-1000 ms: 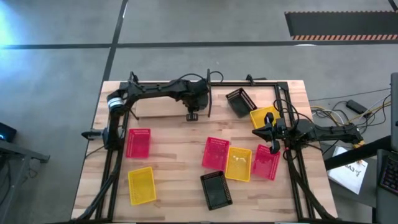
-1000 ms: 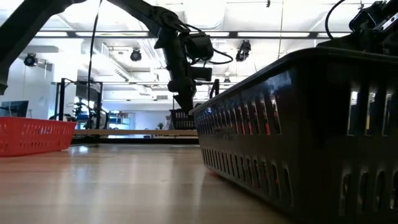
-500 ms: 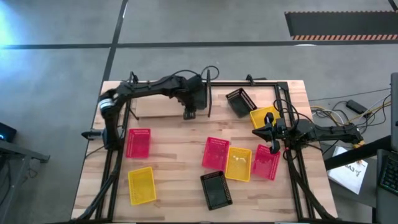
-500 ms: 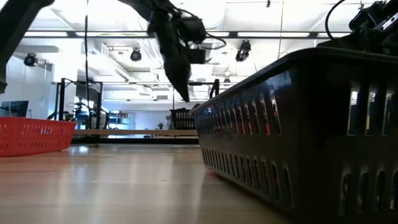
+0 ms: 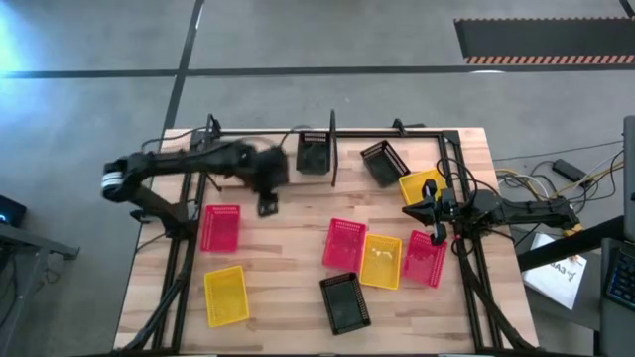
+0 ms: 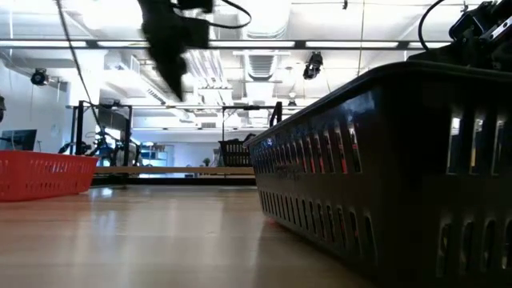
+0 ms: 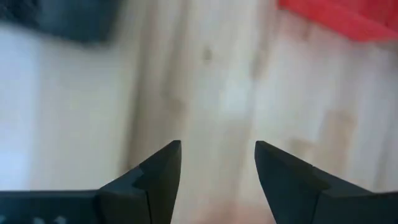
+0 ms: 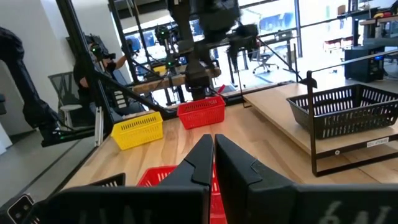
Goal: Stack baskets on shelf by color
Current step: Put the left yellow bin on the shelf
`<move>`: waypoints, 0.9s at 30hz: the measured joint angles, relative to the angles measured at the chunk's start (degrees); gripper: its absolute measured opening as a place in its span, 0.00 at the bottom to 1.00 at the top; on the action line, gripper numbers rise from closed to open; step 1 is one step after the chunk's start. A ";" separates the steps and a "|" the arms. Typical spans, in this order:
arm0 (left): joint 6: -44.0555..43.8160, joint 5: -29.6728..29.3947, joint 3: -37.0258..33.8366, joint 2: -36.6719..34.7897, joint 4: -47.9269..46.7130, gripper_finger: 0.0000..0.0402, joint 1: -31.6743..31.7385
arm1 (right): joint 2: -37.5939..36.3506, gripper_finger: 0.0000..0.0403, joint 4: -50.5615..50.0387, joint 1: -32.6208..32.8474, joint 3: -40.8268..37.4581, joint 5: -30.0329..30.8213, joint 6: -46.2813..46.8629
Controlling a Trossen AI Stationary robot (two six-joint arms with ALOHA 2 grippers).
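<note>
My left tool (image 5: pixel 268 205) hung open and empty over the tabletop (image 5: pixel 288 248) | nearest pinkish-red perforated plastic basket (image 5: pixel 220 227) lay just beside it | one black basket (image 5: pixel 312 153) sat on the light wooden shelf (image 5: pixel 238 176) | judged light, springy; pinch one rim wall | right tool (image 5: pixel 425 212) closed, parked.

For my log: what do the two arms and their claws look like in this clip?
Both arms are dark, jointed segments. The left arm carries a pale band near its base and a black cable. The left claw has two dark, angular, tapering fingers; the right claw has similar wedge-shaped ones.
</note>
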 joint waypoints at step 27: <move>-71.97 2.86 -10.62 6.66 19.29 0.47 -61.49 | 0.00 0.02 0.01 -0.02 0.00 0.00 0.00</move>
